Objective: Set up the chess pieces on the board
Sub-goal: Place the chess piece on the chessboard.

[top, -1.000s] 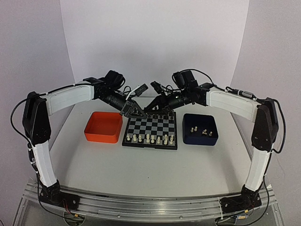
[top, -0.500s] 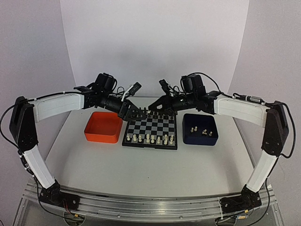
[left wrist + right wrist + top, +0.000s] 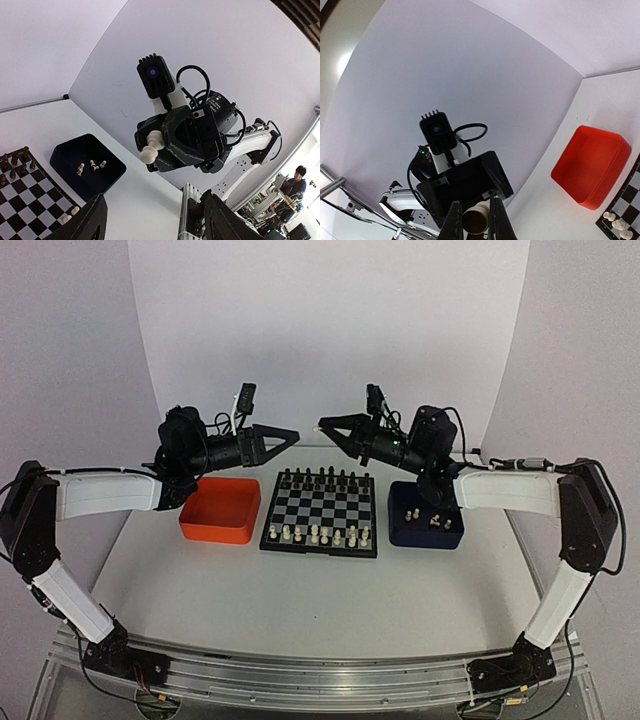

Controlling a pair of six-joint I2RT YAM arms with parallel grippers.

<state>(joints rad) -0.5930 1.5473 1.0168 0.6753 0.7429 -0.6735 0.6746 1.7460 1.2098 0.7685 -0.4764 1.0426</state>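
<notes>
Bright even light w/ soft shadows, edges warped.

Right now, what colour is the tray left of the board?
Orange. The tray shows best in the top external view.

1. Left arm (image 3: 105, 492) and right arm (image 3: 505, 490) had white link shells, black joints.
2. Left gripper (image 3: 285, 437) and right gripper (image 3: 325, 427) were black, boxy black camera (image 3: 156, 77) above each.
3. Black cables (image 3: 207, 82) looped loose at wrists.
</notes>
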